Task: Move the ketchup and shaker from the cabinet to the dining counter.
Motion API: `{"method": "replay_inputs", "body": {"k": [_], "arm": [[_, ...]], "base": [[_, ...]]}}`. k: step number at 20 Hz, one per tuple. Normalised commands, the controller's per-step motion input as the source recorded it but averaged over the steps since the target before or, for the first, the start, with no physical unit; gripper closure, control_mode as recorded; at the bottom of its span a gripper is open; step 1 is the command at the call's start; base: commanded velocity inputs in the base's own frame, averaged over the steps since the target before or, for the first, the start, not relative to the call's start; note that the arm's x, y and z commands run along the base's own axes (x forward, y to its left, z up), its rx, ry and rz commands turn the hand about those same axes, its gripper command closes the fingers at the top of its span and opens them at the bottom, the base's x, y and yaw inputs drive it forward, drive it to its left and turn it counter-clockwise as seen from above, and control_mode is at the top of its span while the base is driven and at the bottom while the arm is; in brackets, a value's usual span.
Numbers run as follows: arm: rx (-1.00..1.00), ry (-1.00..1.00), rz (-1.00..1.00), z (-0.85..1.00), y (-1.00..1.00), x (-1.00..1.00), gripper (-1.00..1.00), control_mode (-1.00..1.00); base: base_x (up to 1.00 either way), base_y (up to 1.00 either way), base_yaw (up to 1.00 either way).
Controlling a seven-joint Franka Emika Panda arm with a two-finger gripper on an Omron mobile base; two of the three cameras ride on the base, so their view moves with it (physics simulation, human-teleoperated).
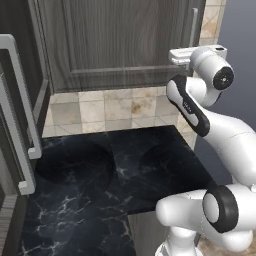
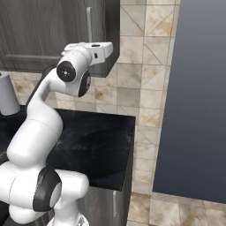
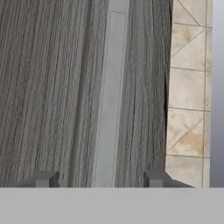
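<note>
The cabinet (image 1: 125,45) is a grey wood-grain wall unit, and its panelled door (image 3: 52,87) is shut. My gripper (image 3: 100,179) is raised right up to the door's slim vertical metal bar handle (image 3: 109,96). It is open, with one dark fingertip (image 3: 43,179) on each side of the bar and a gap to it on both sides. The handle (image 1: 193,25) runs along the door's right edge, just above my hand (image 1: 182,55). The ketchup and the shaker are hidden, and the dining counter is out of view.
A black marbled counter top (image 1: 125,165) lies below the cabinet against a beige tiled wall (image 2: 132,88). A grey cylinder (image 2: 6,95) stands on the counter's left. Long metal bar handles (image 1: 20,125) stick out at the left. A blue-grey wall (image 2: 198,88) closes the right.
</note>
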Motion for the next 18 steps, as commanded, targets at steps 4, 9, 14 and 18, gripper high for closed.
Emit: {"method": "replay_inputs", "body": {"k": [4,9,14,18], "arm": [[0.00,0.00,0.00,-0.02,0.00,0.05,1.00,-1.00],[0.00,0.00,0.00,-0.02,0.00,0.02,1.00,-1.00],[0.00,0.01,0.00,-0.01,0.00,0.01,1.00,-1.00],[0.00,0.00,0.00,0.01,-0.01,-0.54,1.00,-1.00]], "base": [[0.00,0.00,0.00],[0.00,0.00,0.00],[0.00,0.00,0.00],[0.00,0.00,0.00]]}}
